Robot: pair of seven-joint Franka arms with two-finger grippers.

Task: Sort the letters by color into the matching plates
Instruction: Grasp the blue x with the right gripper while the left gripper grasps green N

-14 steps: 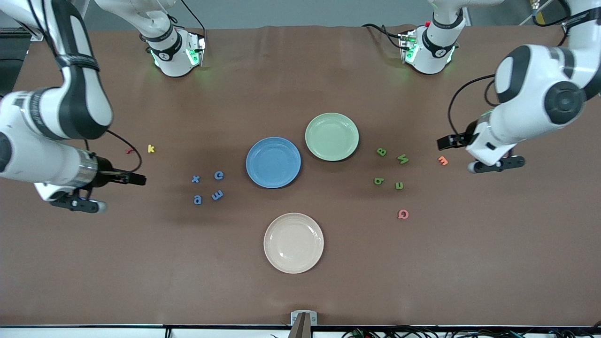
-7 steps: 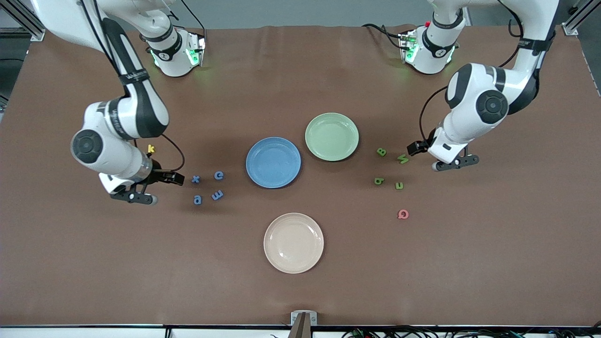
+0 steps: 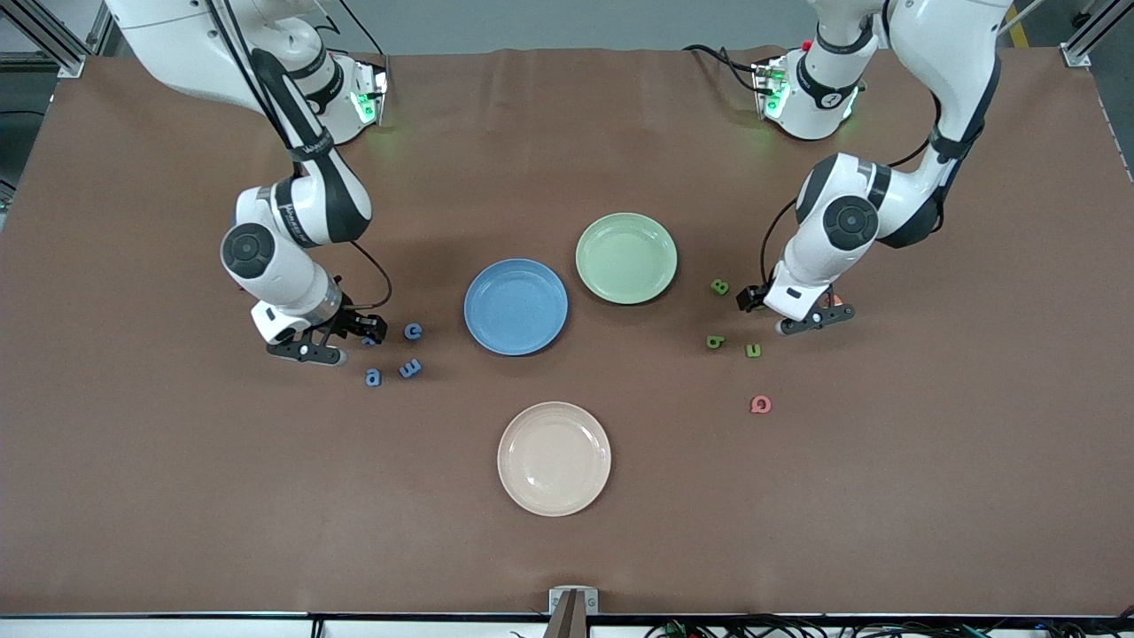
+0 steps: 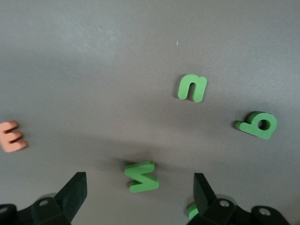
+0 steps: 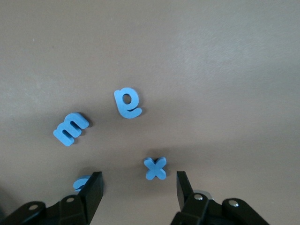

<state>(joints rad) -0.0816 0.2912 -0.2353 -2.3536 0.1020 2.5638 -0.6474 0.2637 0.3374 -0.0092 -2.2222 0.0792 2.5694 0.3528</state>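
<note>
The blue plate (image 3: 516,307) and the pale green plate (image 3: 626,258) sit mid-table, both bare. My right gripper (image 3: 365,330) hangs low over the blue letters, open, and the blue x (image 5: 155,168) lies just ahead of its fingertips (image 5: 96,183). Blue a (image 5: 127,103) and m (image 5: 70,128) lie a little farther off; another blue letter lies by the right gripper's fingers. My left gripper (image 3: 755,299) is open over the green zigzag letter (image 4: 142,176), which lies between its fingers. Green n (image 4: 192,88), b (image 4: 258,124) and B (image 3: 719,286) lie around it.
A cream plate (image 3: 554,458) sits nearer the front camera than the two coloured plates. A pink Q (image 3: 760,404) lies nearer the camera than the green letters. An orange E (image 4: 11,136) lies beside the left gripper, toward the left arm's end.
Both arms swung in from the table's ends and came down over their letter groups. The right gripper's jaws have narrowed; the left gripper's stay wide.
</note>
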